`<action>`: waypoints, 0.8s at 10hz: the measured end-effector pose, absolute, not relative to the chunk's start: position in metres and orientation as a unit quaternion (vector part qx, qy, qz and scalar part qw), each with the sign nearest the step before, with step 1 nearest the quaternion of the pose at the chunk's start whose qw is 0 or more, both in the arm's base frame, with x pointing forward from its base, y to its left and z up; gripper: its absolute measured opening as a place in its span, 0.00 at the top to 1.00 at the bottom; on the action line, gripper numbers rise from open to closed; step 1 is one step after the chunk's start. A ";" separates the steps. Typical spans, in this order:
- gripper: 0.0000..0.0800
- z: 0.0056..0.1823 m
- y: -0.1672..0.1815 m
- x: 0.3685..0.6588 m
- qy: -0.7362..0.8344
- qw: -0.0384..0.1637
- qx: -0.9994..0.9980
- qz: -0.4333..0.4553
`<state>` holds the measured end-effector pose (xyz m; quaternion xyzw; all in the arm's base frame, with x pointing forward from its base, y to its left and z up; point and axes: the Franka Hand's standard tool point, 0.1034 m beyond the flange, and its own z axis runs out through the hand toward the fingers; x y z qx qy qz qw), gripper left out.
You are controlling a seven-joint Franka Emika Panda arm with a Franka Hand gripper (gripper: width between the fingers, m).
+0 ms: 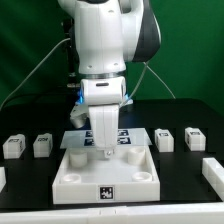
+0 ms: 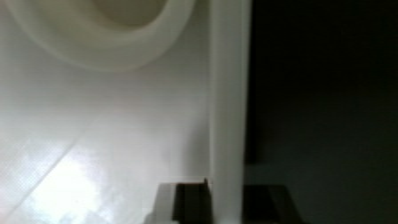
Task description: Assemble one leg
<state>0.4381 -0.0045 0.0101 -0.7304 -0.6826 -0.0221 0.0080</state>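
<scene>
The large white square panel (image 1: 108, 170) with round corner sockets lies at the front middle of the table. My gripper (image 1: 103, 143) is down at the panel's far edge. In the wrist view its two dark fingers (image 2: 187, 203) stand on either side of the panel's thin white rim (image 2: 228, 120) and close against it. A round socket (image 2: 128, 25) shows on the panel's face. Several small white legs with tags lie loose: two at the exterior view's left (image 1: 13, 146) (image 1: 42, 145) and two at its right (image 1: 165, 139) (image 1: 195, 137). None is in the gripper.
The marker board (image 1: 128, 136) lies just behind the panel, partly hidden by the gripper. Another white part (image 1: 213, 172) lies at the exterior view's right edge and one (image 1: 2, 178) at its left edge. Cables hang behind the arm.
</scene>
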 end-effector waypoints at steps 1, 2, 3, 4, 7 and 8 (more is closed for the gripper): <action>0.93 0.010 0.015 0.454 -0.683 0.007 -0.730 -0.031; 0.93 0.011 0.033 0.470 -0.683 0.005 -0.730 -0.039; 0.93 0.011 0.047 0.482 -0.688 0.002 -0.725 -0.046; 0.93 0.011 0.063 0.492 -0.688 0.000 -0.724 -0.055; 0.92 0.011 0.072 0.496 -0.687 0.001 -0.726 -0.030; 0.92 0.011 0.071 0.497 -0.694 0.005 -0.719 -0.018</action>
